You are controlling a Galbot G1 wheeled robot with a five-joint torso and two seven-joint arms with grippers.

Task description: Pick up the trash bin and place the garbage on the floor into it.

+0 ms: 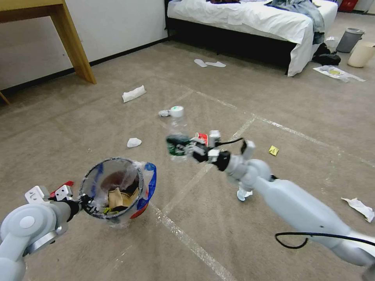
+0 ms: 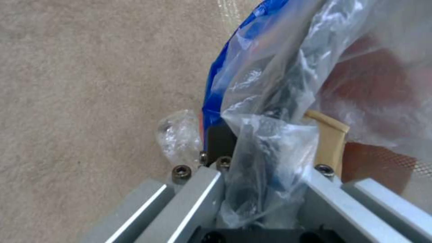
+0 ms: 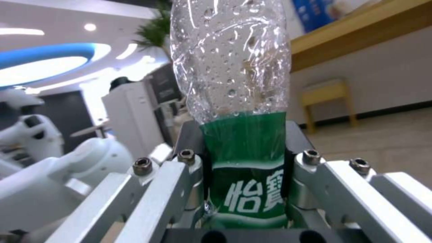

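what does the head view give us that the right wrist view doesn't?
Head view alone: the left gripper shut on the rim of the trash bin, a brown paper bag already inside, and litter on the carpet: a white tissue, a yellow scrap.

Right wrist view alone: the pads pressed against the bottle's green label, water droplets inside the clear wall, and the room behind.

Shared: the right gripper shut on the plastic bottle, held off the floor beside the bin.
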